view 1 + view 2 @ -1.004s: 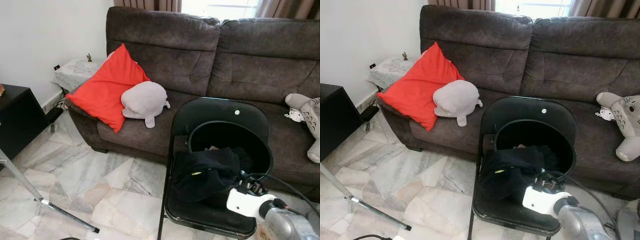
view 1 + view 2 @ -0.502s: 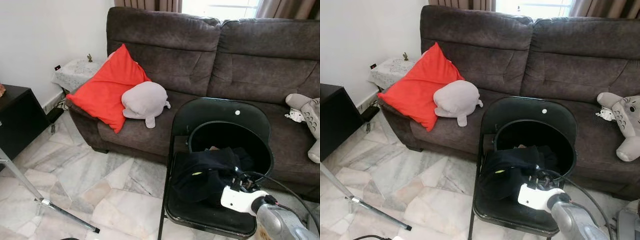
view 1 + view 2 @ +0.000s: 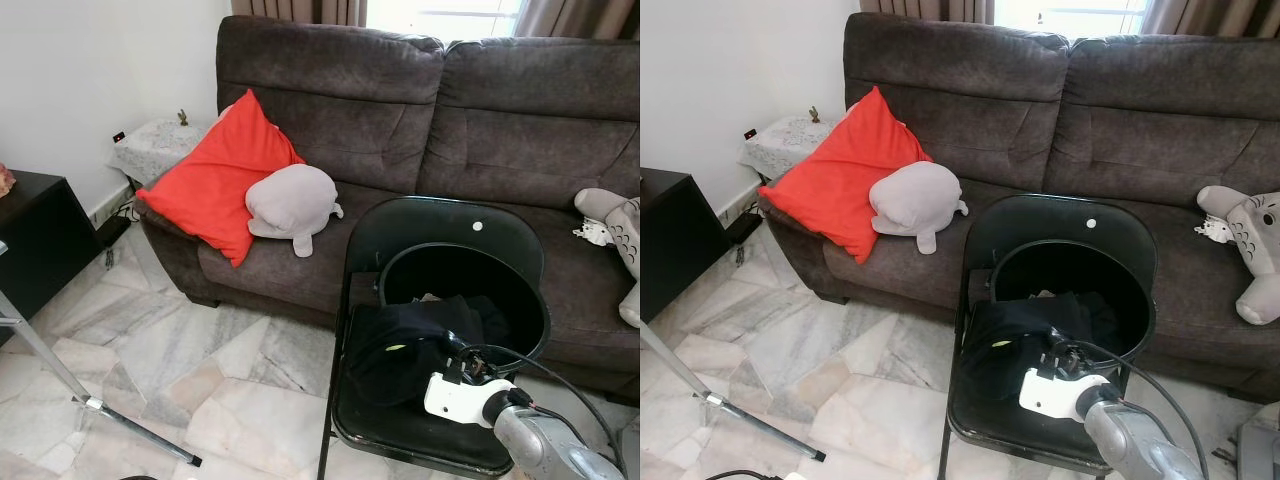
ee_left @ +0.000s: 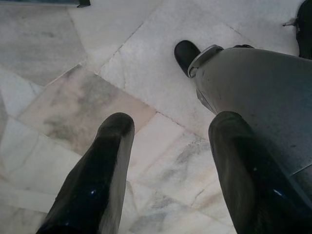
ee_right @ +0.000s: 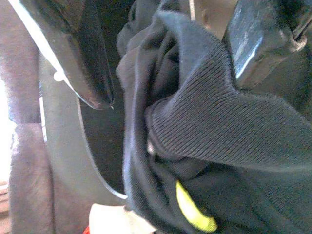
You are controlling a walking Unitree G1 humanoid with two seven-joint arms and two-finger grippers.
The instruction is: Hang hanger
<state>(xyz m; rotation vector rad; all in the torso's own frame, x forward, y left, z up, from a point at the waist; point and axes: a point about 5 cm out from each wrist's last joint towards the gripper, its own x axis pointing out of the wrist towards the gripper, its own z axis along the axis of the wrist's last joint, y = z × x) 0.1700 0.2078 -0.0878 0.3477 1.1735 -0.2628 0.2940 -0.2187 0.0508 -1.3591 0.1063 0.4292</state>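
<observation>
Dark garment (image 3: 410,340) heaped on black chair (image 3: 440,235), right fingers (image 5: 92,73) spread astride it

**Layout, referenced to folding chair**

Black metal folding chair (image 3: 440,235) stands on the pale marble floor (image 3: 150,340). Dark crumpled garment (image 3: 410,340) lies on its seat. Brown fabric sofa (image 3: 400,110) behind it; red square cushion (image 3: 215,175) and grey plush toy (image 3: 292,200) on the sofa, left of the chair.

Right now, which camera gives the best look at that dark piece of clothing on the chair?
The right wrist view: the dark garment appears close up, knit and yellow tag clear, between the right gripper fingers. Both eye views show it small, bundled on the black chair.
</observation>
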